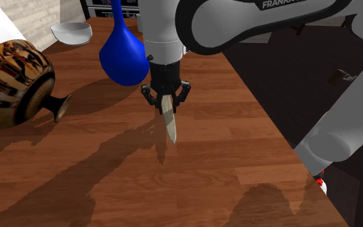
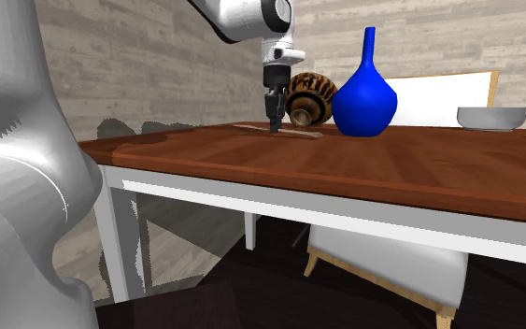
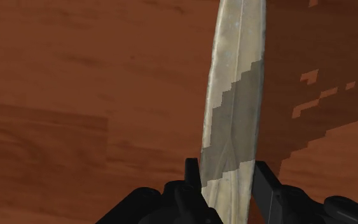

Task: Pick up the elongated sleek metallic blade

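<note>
wrist view: my gripper (image 3: 228,173) clasps the pale blade (image 3: 234,89) by both edges, seemingly flat on the wooden table (image 3: 75,95). i judge the grasp made; next comes a straight, steady lift.

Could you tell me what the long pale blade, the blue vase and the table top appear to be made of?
The long pale tapering blade looks like dull, worn metal: greyish-cream, mottled, with a central ridge, though bone is possible. The blue long-necked vase seems glazed ceramic or glass: smooth, evenly coloured, faintly glossy. The table top is reddish-brown wood, with visible grain and planks.
</note>
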